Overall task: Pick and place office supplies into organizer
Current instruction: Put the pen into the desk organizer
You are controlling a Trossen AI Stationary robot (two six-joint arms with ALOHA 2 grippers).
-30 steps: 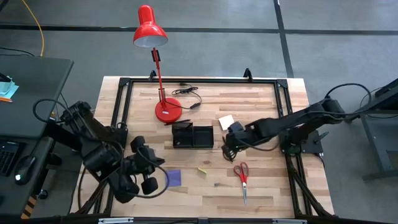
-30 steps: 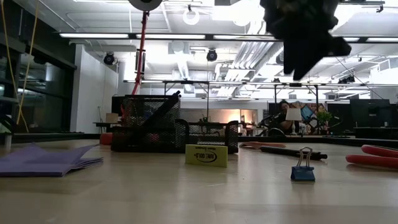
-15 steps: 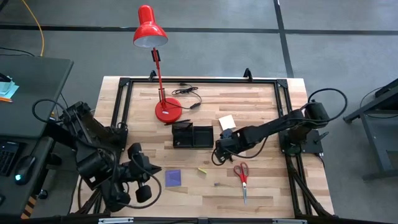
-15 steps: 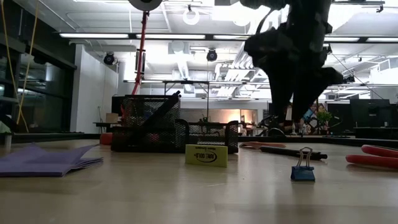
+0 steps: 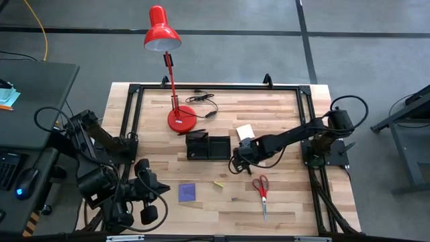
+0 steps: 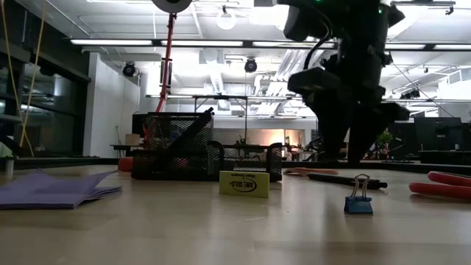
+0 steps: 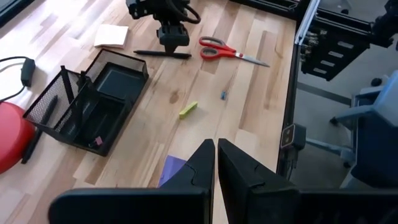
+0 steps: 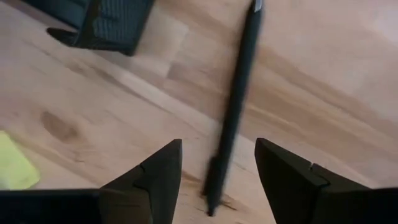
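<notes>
My right gripper [image 8: 217, 180] is open and stands low over a thin dark pen [image 8: 239, 93] that lies flat on the table, one finger on either side of it without touching. The same pen [image 7: 161, 54] shows below that gripper [image 5: 235, 166] in the left wrist view. The black mesh organizer [image 5: 208, 146] stands just left of it. Red-handled scissors [image 5: 261, 190], a purple note pad [image 5: 187, 192] and a pale yellow note pad [image 5: 244, 130] lie flat on the table. My left gripper [image 7: 215, 163] is shut and waits at the near left corner.
A red desk lamp stands by its round base [image 5: 180, 119] behind the organizer, its cord [image 5: 205, 106] trailing right. A small yellow eraser [image 5: 219, 183] and a blue binder clip [image 6: 358, 200] lie between the purple pad and the scissors. A black frame [image 5: 215, 87] borders the table.
My right gripper has come almost straight down until its fingers stand low over the pen. My left arm has drawn back toward the near left corner, away from the purple note pad.
</notes>
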